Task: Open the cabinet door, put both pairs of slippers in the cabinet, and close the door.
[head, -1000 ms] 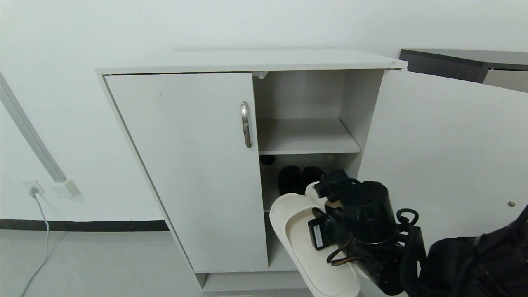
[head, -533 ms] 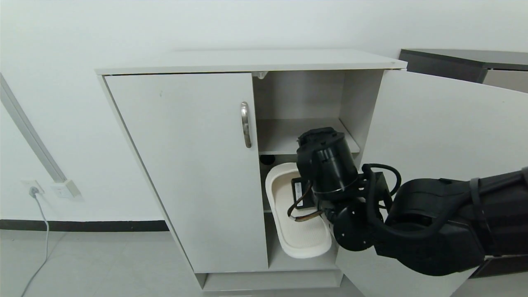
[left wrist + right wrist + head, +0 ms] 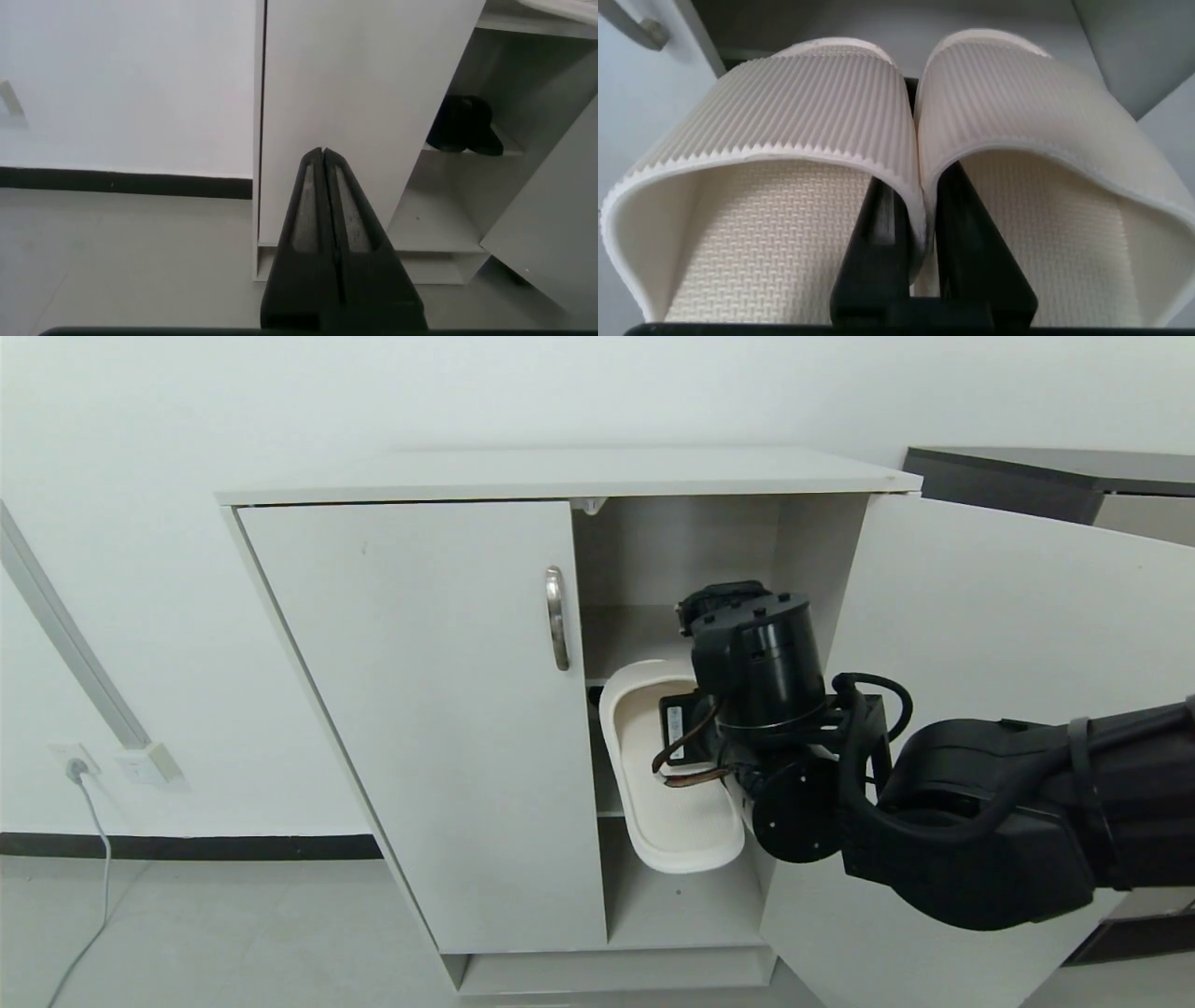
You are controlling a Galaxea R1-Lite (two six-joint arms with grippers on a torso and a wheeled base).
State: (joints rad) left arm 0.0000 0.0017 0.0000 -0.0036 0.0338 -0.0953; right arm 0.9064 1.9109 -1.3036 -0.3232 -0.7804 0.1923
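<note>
A white cabinet stands with its left door closed and its right door swung open. My right gripper is shut on a pair of white slippers, clamping the inner edges of both straps. In the head view the white slippers hang tilted in the cabinet opening, toe near the upper shelf, heel above the bottom compartment. A black pair of slippers sits on a shelf inside. My left gripper is shut and empty, low in front of the closed door.
The metal handle on the closed door is just left of the held slippers. A wall socket with a cable is at far left. A dark desk stands behind the open door. Bare floor lies in front.
My right arm has lifted the white slippers from low in front of the cabinet up and forward into the opening, and they now cover the black pair in the head view.
</note>
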